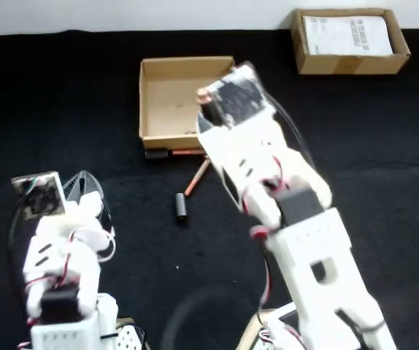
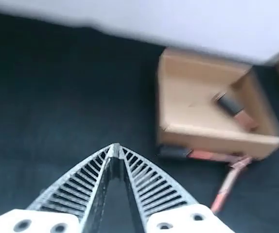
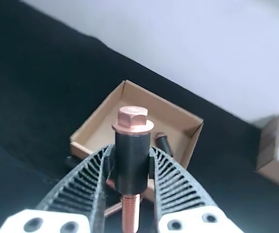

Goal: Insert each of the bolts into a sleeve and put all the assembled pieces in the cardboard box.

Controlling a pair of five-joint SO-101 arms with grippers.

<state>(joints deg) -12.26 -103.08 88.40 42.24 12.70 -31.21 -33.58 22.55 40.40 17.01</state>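
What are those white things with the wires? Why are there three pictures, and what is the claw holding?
The white things are robot arms, a left arm and a right arm, at a black table. One picture looks down from above; the other two come from small cameras on each arm's wrist, so you see the claws close up. The right gripper is squeezing a black tube-shaped sleeve with a copper-coloured bolt pushed through it, near the open brown cardboard box. One finished piece lies inside that box. The left gripper is shut and holds nothing. On the table lie a loose copper bolt, a loose black sleeve, and another loose bolt and sleeve against the box's front. A second cardboard box with paper sits farther back.
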